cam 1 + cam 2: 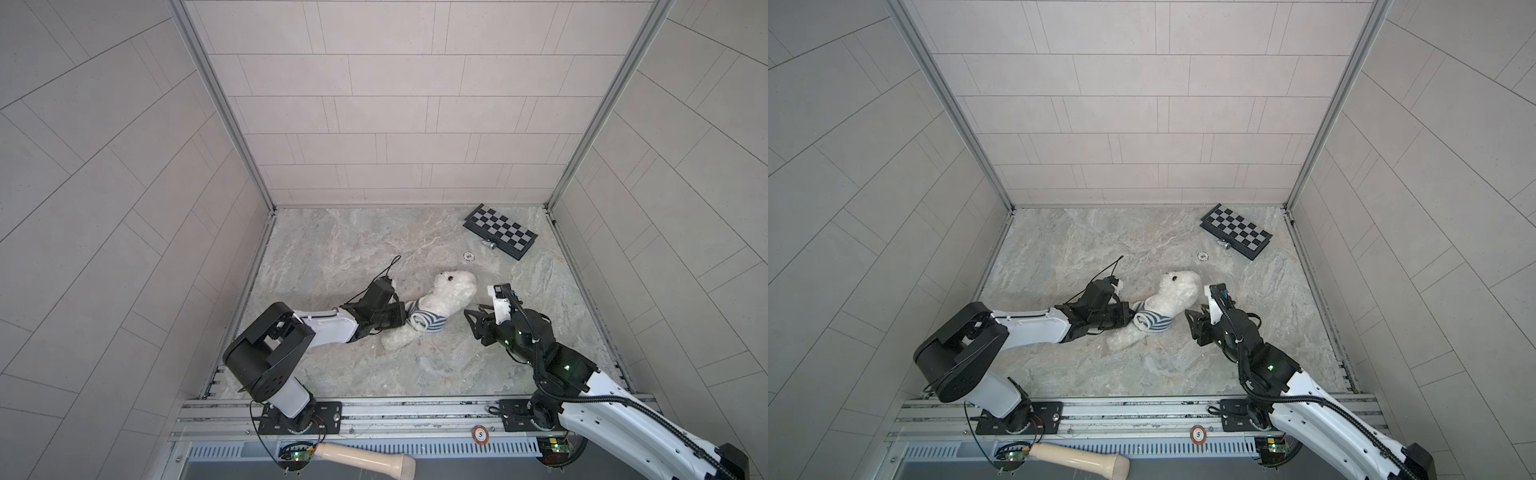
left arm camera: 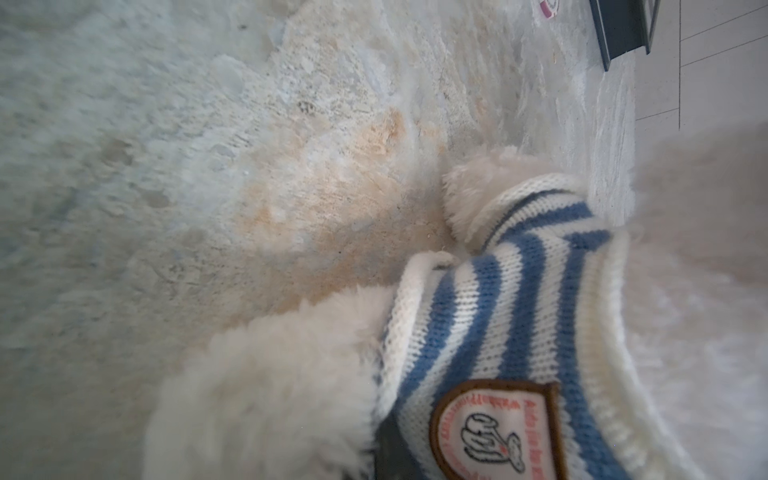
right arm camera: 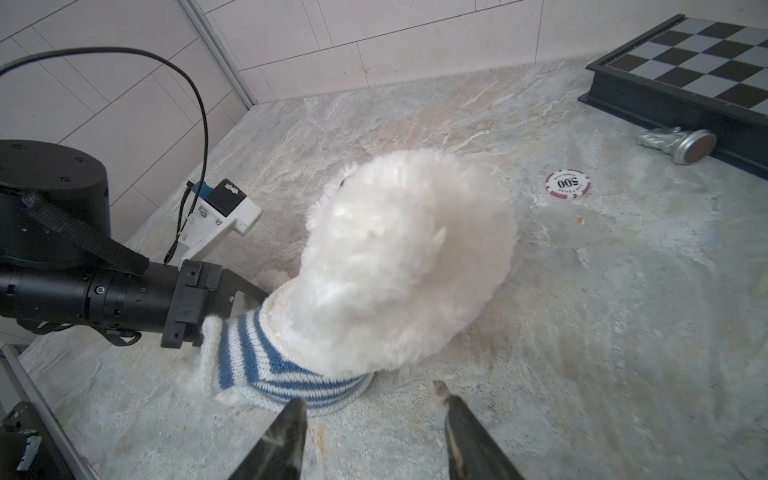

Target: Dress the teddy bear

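The teddy bear (image 1: 451, 293) (image 1: 1177, 291) lies mid-table in both top views, a fluffy cream-white plush with its head toward the back. The blue-and-white striped shirt (image 1: 430, 323) (image 3: 257, 361) sits bunched around its neck and chest, with the chest badge (image 2: 498, 432) close to the left wrist camera. My left gripper (image 1: 404, 318) (image 3: 249, 295) is shut on the shirt's edge at the bear's left side. My right gripper (image 1: 471, 319) (image 3: 372, 405) stands open just right of the bear, a short gap from the shirt's hem, with nothing between its fingers.
A folded chessboard (image 1: 500, 230) lies at the back right with a silver chess piece (image 1: 490, 245) beside it. A poker chip (image 1: 468, 257) rests behind the bear's head. A wooden handle (image 1: 361, 459) and another chip (image 1: 480, 435) lie by the front rail. Tiled walls enclose three sides.
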Tool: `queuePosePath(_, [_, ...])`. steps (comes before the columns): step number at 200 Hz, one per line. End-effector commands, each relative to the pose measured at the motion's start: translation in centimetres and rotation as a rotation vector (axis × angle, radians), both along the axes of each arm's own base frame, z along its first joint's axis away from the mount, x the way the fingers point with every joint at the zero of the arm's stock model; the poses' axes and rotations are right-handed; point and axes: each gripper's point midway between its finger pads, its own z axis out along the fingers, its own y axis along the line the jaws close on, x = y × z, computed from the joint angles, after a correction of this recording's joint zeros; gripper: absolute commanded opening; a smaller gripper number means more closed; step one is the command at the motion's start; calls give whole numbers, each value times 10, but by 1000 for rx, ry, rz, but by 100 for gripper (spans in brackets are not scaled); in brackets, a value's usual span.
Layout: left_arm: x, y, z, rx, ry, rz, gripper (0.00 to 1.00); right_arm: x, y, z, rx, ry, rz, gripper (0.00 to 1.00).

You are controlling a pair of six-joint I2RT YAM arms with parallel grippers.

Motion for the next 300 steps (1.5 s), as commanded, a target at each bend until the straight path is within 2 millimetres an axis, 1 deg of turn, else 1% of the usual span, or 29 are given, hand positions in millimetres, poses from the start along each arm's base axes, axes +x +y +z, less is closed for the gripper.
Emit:
queuePosePath(1, [-13, -1, -10, 11, 44, 3, 0, -22, -12, 11, -101, 46, 39, 55])
queuePosePath(11, [-15, -5, -8, 2, 42, -2, 0, -28, -8, 23, -132, 46, 76, 54])
queuePosePath(15, [-15, -6, -7, -1, 39, -3, 0, -30, -4, 24, -148, 53, 99, 53])
queuePosePath(17, [-15, -7, -7, -2, 39, -3, 0, -31, -1, 31, -145, 41, 113, 52])
queuePosePath(20, [-15, -8, -6, -5, 38, -4, 0, -33, 2, 37, -152, 34, 131, 51])
queuePosePath(30, [-17, -11, -5, -11, 36, -6, 0, -36, 17, 46, -196, 23, 190, 45])
queuePosePath(39, [-17, -13, -3, -15, 34, -6, 0, -42, 35, 56, -233, -7, 256, 40])
queuePosePath(46, [-17, -14, -2, -16, 29, -5, 0, -45, 49, 58, -271, -15, 301, 35])
queuePosePath(53, [-17, -15, -1, -17, 27, -6, 0, -47, 62, 58, -311, -13, 345, 30])
queuePosePath(69, [-19, -19, -1, -19, 25, -10, 0, -50, 88, 47, -380, 19, 417, 19])
queuePosePath(83, [-18, -21, -1, -18, 26, -11, 0, -50, 101, 35, -384, 53, 444, 12])
queuePosePath(94, [-18, -23, -2, -22, 26, -11, 0, -50, 110, 29, -376, 45, 469, 8])
queuePosePath(106, [-17, -23, -2, -25, 27, -7, 0, -49, 112, 24, -376, 46, 472, 4])
queuePosePath(118, [-17, -23, -3, -24, 28, -7, 0, -48, 113, 13, -409, 59, 483, 0])
queuePosePath(138, [-17, -24, -4, -25, 32, -10, 0, -47, 117, -4, -467, 83, 507, 0])
queuePosePath(158, [-18, -24, -6, -24, 36, -11, 0, -45, 125, -11, -466, 89, 527, 0])
queuePosePath(181, [-17, -25, -5, -26, 35, -11, 0, -35, 122, -21, -494, 108, 498, 0])
queuePosePath(211, [-17, -25, -4, -29, 33, -12, 0, -23, 116, -30, -506, 139, 477, 0])
queuePosePath(246, [-18, -25, -5, -25, 38, -12, 0, -14, 115, -41, -504, 169, 484, 0])
queuePosePath(259, [-18, -25, -4, -25, 37, -12, 0, -14, 118, -43, -503, 179, 497, 0])
queuePosePath(278, [-18, -25, -5, -24, 40, -11, 0, -17, 124, -42, -486, 180, 534, 0])
queuePosePath(300, [-18, -25, -6, -23, 43, -10, 0, -21, 128, -41, -479, 180, 554, 0])
